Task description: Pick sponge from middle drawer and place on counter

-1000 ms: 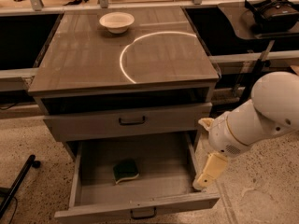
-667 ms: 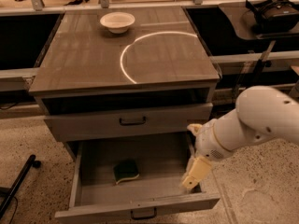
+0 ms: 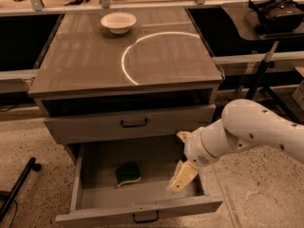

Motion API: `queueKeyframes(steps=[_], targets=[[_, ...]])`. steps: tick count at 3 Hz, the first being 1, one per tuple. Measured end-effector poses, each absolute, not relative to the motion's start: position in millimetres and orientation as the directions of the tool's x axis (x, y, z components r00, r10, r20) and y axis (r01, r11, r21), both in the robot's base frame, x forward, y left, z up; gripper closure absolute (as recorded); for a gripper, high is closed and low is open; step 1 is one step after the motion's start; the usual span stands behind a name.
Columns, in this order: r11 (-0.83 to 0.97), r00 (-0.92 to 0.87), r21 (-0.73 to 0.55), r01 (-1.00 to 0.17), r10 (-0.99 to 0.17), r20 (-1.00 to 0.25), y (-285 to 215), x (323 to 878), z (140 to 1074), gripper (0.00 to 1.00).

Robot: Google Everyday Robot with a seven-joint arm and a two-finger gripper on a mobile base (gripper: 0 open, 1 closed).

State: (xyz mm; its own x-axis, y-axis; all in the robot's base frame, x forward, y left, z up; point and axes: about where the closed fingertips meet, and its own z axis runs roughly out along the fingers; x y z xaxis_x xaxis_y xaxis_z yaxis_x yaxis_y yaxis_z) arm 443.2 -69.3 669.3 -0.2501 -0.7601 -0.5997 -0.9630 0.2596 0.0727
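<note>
The sponge (image 3: 128,173), dark green on top with a pale yellow edge, lies flat on the floor of the open middle drawer (image 3: 142,207), left of centre. My gripper (image 3: 180,179) hangs inside the drawer's right part, above its floor, about a hand's width right of the sponge and not touching it. The white arm reaches in from the right. The counter (image 3: 85,61) is the grey-brown cabinet top with a bright white arc (image 3: 130,56) across it.
A white bowl (image 3: 118,22) sits at the counter's back, left of centre. The upper drawer (image 3: 133,123) is shut above the open one. A headset (image 3: 275,8) lies on the dark side table at the right. A black stand leg (image 3: 16,186) lies on the floor at the left.
The arm has moved left, bringing my gripper from beside the drawer's right wall to inside the drawer, closer to the sponge. The sponge has not moved.
</note>
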Motion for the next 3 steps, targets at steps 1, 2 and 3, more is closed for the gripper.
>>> queueKeyframes(steps=[1,2,3], targets=[[0.244,-0.241,0.080,-0.966,-0.756,-0.609,-60.5,445.5,640.9,0.00],[0.223,-0.222,0.079,-0.972,-0.741,-0.634,-48.6,446.3,605.9,0.00],[0.176,-0.167,0.046,-0.983,-0.764,-0.623,-4.9,453.2,546.4,0.00]])
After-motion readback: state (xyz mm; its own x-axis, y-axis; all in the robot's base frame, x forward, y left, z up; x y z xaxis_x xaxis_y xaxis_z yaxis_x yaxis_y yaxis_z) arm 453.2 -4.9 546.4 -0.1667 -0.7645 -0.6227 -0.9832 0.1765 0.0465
